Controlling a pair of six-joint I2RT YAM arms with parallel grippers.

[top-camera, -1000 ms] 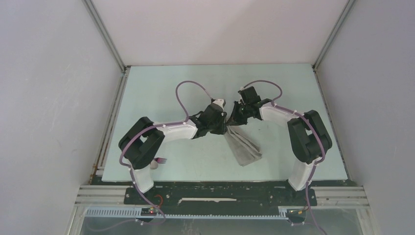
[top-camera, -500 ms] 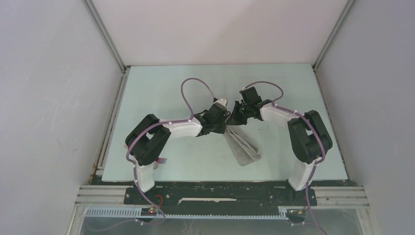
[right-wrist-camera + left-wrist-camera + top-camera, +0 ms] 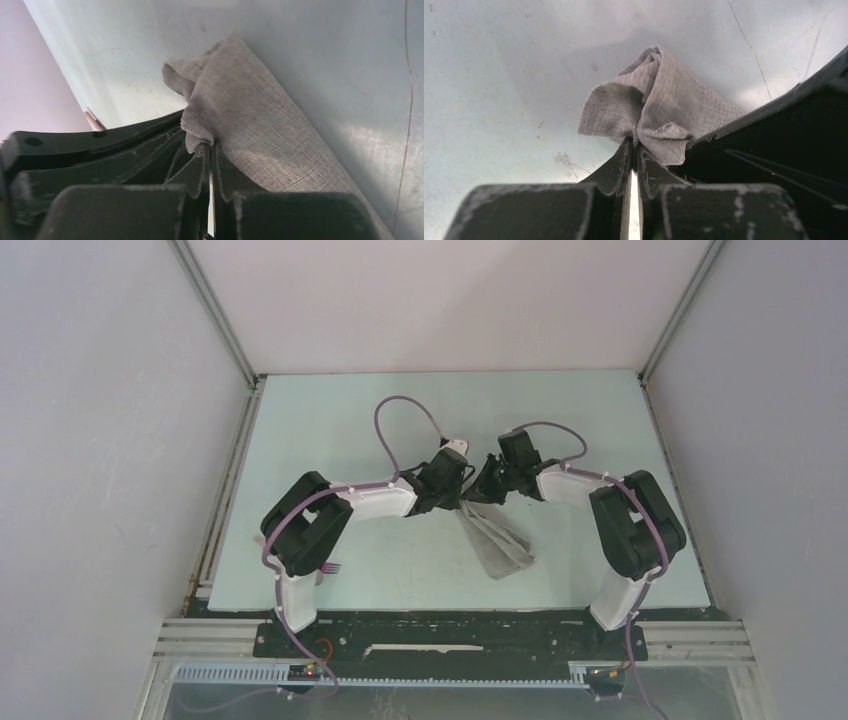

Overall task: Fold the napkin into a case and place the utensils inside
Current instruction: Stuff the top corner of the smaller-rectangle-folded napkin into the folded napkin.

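Observation:
The napkin (image 3: 497,540) lies as a narrow folded light-grey strip running from mid-table toward the front right. Both grippers meet at its far, narrow end. My left gripper (image 3: 462,497) is shut on a bunched corner of the napkin (image 3: 664,100), its jaws pinched together at the cloth (image 3: 634,145). My right gripper (image 3: 481,490) is shut on the same end of the napkin (image 3: 260,130), with a fold of cloth over its fingertips (image 3: 211,145). Of the utensils, the fork's (image 3: 331,567) pinkish tines and part of the spoon show beside the left arm's base. The spoon is partly hidden.
The pale green table (image 3: 340,430) ends at a dark front rail (image 3: 450,615) where both arm bases stand. Grey walls close in the left, right and back sides. The two wrists sit almost touching over mid-table.
My left arm slid right and its gripper closed on the napkin's far end. The right wrist dropped slightly, still gripping. The spoon stayed partly hidden behind the left arm.

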